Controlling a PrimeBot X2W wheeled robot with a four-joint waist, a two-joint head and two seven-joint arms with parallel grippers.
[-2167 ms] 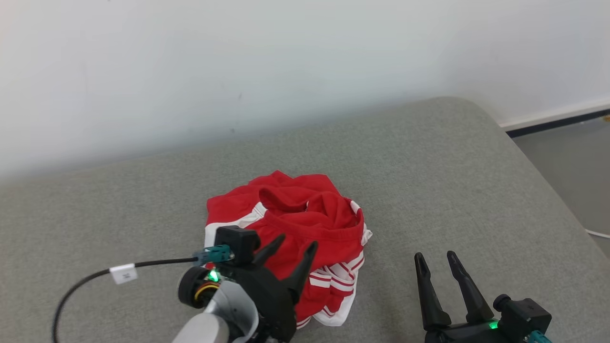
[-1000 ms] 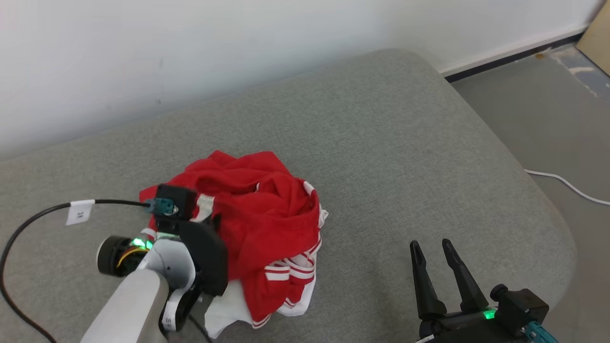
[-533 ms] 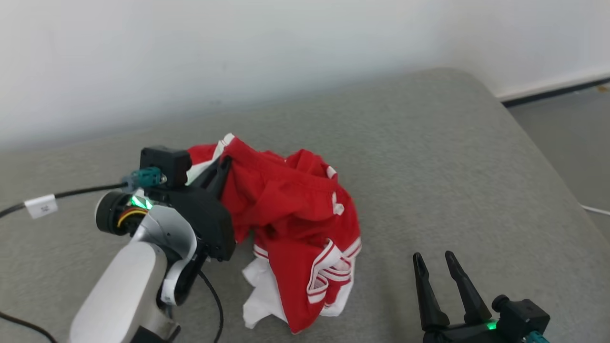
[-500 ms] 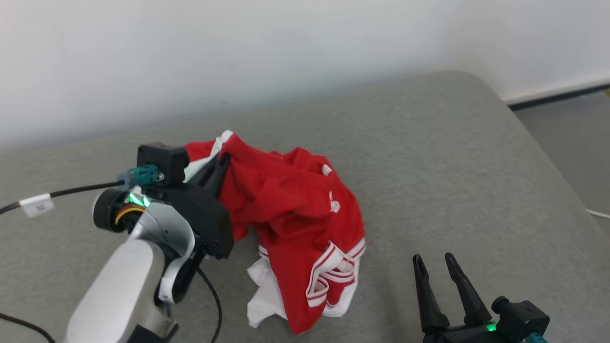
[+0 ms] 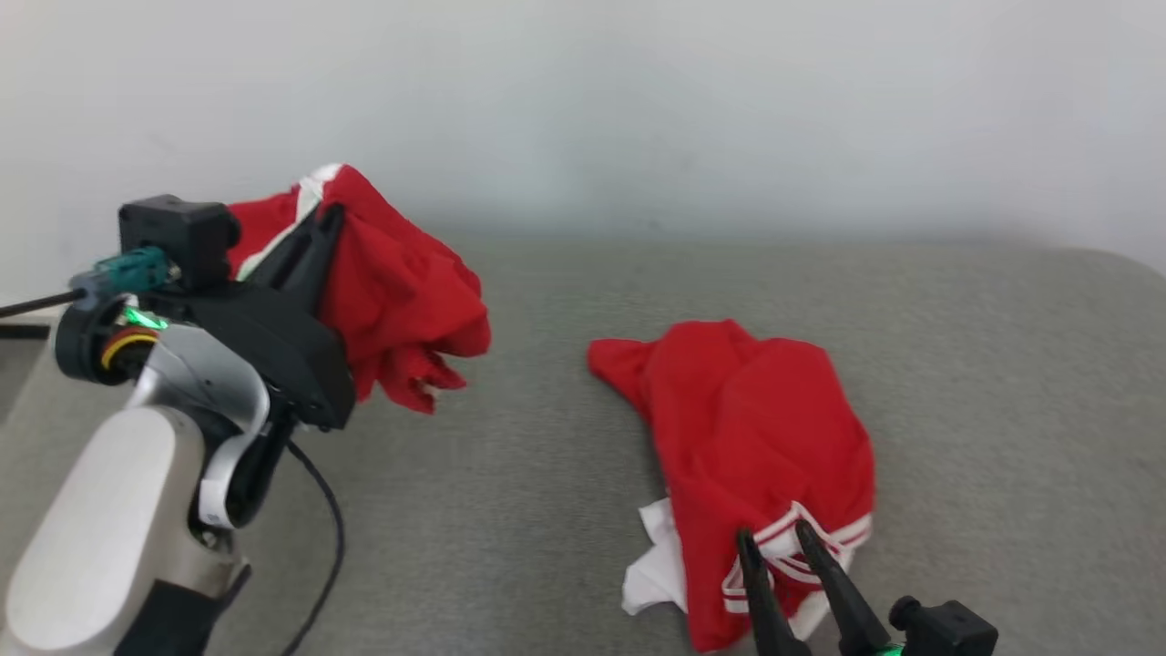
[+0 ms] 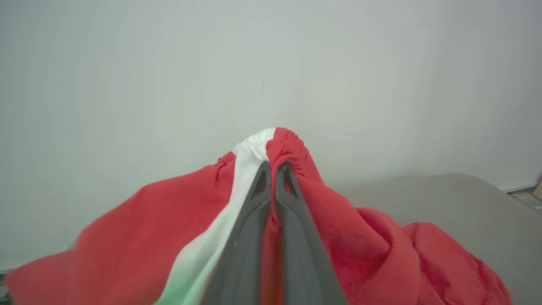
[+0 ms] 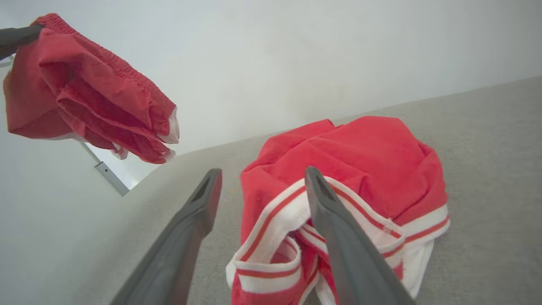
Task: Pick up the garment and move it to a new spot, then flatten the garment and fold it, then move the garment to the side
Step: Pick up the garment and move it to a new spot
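A red garment (image 5: pixel 401 282) with a white stripe hangs in the air at the left, above the left part of a grey cushion (image 5: pixel 547 510) and against a pale wall (image 5: pixel 638 109), bunched and drooping to the right of the left pincer (image 5: pixel 330 219). That pincer is clamped tight on the gathered waistband, right where white meets red; the left wrist view shows its two dark fingers pressed together on the garment (image 6: pixel 360 241), with cloth spilling down both sides of the pincer (image 6: pixel 274 169). A black cable (image 5: pixel 323 510) loops below the pale left forearm. Well apart, to the right, a second garment (image 5: pixel 756 428), red with red-and-white striped trim, lies crumpled on the cushion. The right pincer (image 5: pixel 774 536) is spread wide and holds nothing, its tips over that striped trim; whether they touch the cloth cannot be told. From the right wrist, the second garment (image 7: pixel 351 152) lies beyond the parted right pincer (image 7: pixel 262 173), the held garment (image 7: pixel 97 93) aloft at upper left.
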